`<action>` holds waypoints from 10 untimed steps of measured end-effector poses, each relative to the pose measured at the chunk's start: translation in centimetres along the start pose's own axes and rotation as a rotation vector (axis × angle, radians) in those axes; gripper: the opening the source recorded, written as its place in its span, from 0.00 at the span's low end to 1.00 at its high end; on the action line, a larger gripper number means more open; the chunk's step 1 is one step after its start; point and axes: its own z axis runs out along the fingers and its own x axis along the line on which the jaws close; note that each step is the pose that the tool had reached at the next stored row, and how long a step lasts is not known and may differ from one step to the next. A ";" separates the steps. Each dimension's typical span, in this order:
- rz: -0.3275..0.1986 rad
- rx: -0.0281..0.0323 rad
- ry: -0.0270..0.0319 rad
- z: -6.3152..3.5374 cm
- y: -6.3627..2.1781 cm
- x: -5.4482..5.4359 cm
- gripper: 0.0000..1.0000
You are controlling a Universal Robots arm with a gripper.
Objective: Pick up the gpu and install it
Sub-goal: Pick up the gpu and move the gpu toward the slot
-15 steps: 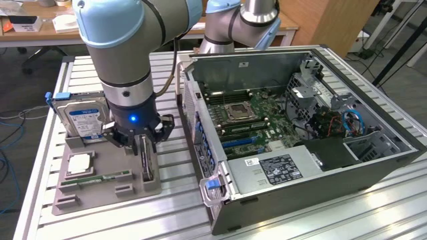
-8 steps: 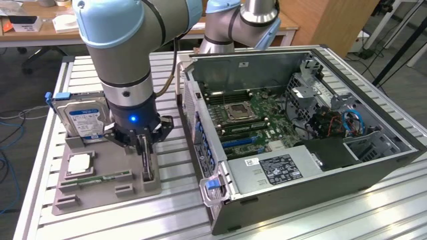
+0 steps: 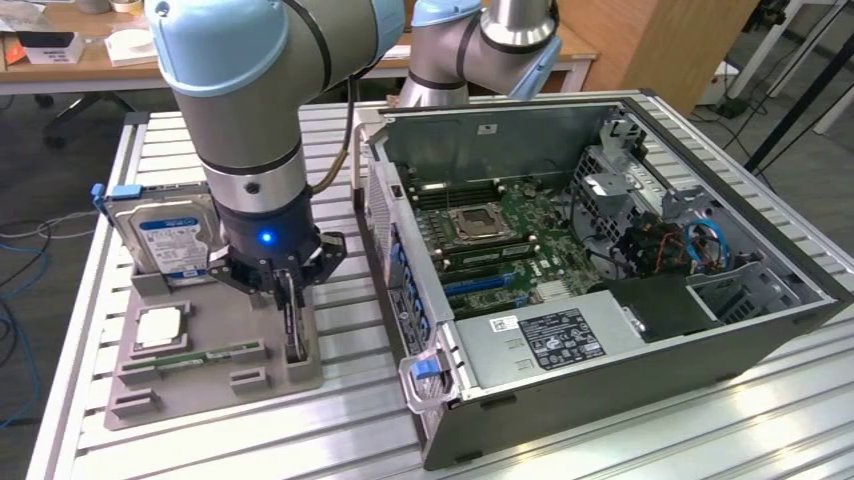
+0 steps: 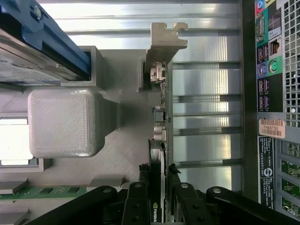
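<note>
My gripper [image 3: 290, 283] is straight above the gpu [image 3: 295, 335], fingers [image 4: 137, 199] closed narrow on both faces of its top edge. The card stands edge-on in the grey holder [image 3: 200, 385], not lifted yet, long axis running along the holder. Open PC case [image 3: 561, 405] is just beside, on the exterior view's right.

exterior: high oblique, wide | wrist: close, looking down | shared: gpu [image 3: 294, 325] [image 4: 161, 140]

Arm [image 3: 240, 125] finish, upper left.
We record silver tubes, pale-blue joint caps, a blue wrist lamp [image 3: 266, 238], a black gripper [image 3: 290, 300].
</note>
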 end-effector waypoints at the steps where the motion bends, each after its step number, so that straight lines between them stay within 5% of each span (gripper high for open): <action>1: 0.000 0.0000 0.0000 0.00 0.00 0.0 0.26; 10: 0.000 0.0000 0.0000 0.02 0.00 0.0 0.26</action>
